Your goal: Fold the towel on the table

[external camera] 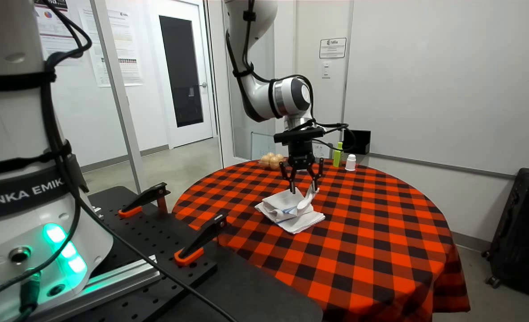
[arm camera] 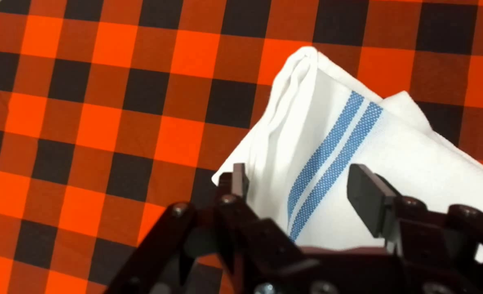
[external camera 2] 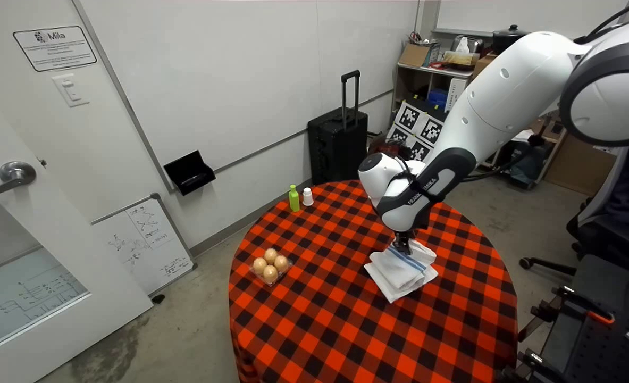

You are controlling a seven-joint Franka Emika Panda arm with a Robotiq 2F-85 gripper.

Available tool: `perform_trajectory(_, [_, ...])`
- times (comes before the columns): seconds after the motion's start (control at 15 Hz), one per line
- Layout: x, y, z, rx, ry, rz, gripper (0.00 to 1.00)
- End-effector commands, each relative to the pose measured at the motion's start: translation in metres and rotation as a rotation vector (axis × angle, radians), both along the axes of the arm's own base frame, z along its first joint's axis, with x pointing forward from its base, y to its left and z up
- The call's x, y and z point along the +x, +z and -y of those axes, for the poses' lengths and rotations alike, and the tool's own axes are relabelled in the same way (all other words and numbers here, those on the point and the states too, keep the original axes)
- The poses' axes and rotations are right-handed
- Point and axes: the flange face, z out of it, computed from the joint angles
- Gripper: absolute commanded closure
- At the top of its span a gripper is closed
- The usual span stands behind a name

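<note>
The white towel (external camera: 292,220) lies folded in a layered, slightly skewed stack on the red-and-black checked table (external camera: 371,232). It also shows in an exterior view (external camera 2: 396,276). In the wrist view the towel (arm camera: 412,167) has two blue stripes across its top layer, with bunched folds along its left edge. My gripper (external camera: 303,188) points down right over the towel. In the wrist view the gripper (arm camera: 298,175) has its fingers wide apart, with the striped part of the towel showing between them. In an exterior view a towel flap rises beside a fingertip; I cannot tell if they touch.
A clear tray of brown eggs (external camera 2: 270,266) sits toward the table's edge. A green bottle (external camera 2: 294,199) and a white bottle (external camera 2: 308,197) stand at the rim. Black clamps (external camera: 201,239) stand on the robot's base plate beside the table.
</note>
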Motion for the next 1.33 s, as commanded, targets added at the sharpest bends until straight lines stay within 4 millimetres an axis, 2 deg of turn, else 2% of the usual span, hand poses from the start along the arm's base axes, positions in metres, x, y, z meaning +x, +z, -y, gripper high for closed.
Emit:
perform_trajectory(0.0, [0.005,0.010,-0.006,-0.003,-0.014,0.020,0.03])
perform_trajectory(0.2, [0.005,0.022,-0.013,0.007,-0.014,0.045,0.00])
perform_trajectory(0.4, [0.003,0.043,-0.030,0.039,0.003,0.062,0.00])
perform_trajectory(0.6, [-0.006,0.074,-0.059,0.095,-0.012,0.093,0.00])
perform_trajectory(0.8, [-0.017,0.108,-0.079,0.160,-0.100,0.137,0.00])
perform_trajectory(1.0, [-0.038,0.140,-0.084,0.182,-0.200,0.199,0.00])
perform_trajectory(1.27, [-0.082,0.174,-0.080,0.148,-0.248,0.301,0.00])
